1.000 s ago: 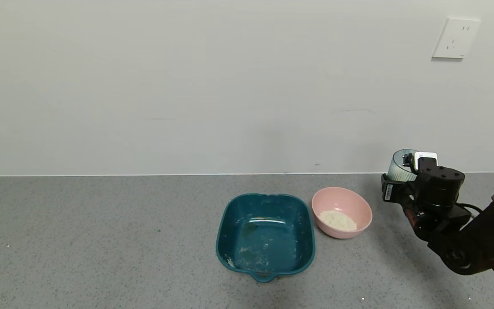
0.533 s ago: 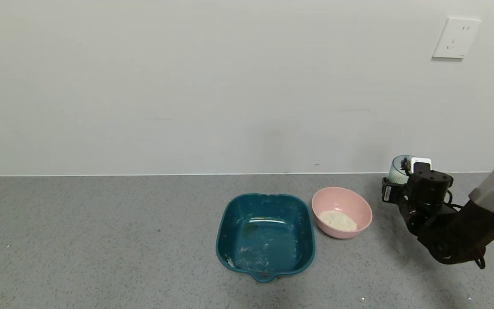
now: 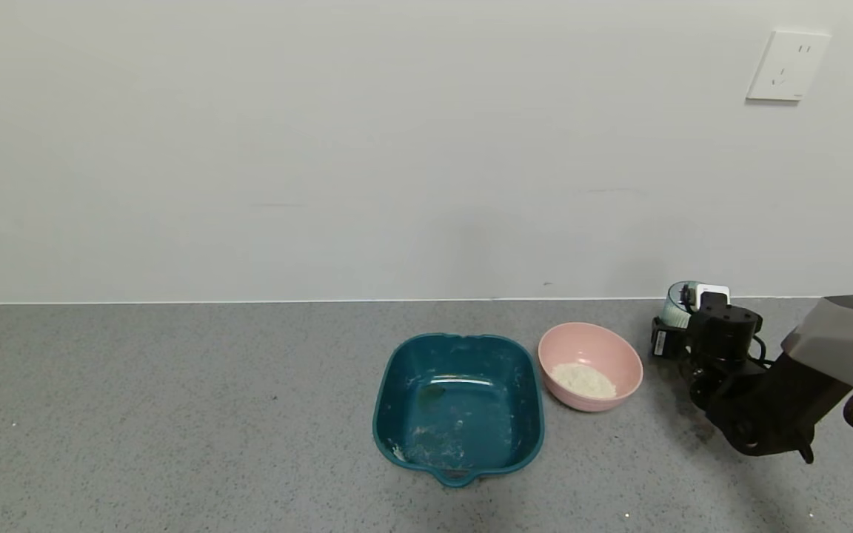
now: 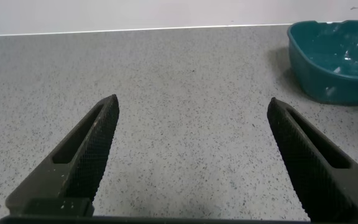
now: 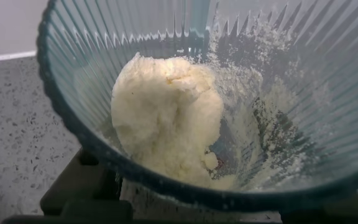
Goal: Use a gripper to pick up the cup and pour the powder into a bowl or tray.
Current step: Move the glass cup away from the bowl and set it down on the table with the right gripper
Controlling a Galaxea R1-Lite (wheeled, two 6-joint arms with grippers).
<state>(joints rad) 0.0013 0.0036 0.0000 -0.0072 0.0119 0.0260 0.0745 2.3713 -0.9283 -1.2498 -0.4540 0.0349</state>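
While the left gripper (image 4: 191,155) sits idle with its jaws spread wide over bare countertop (image 3: 175,414), the work lies on the robot's right. Going left to right in the head view: a dark teal tray (image 3: 458,403), then the pink bowl (image 3: 590,365) touching it, already holding some white powder (image 3: 583,380), then the right gripper (image 3: 682,326) clamped on the ribbed cup (image 3: 675,305). The cup is low, near the counter, just to the right of the bowl, so the bowl lies to the cup's left. A clump of powder (image 5: 166,115) remains inside the cup. Small white labels on the gripper are unreadable; no brand shows.
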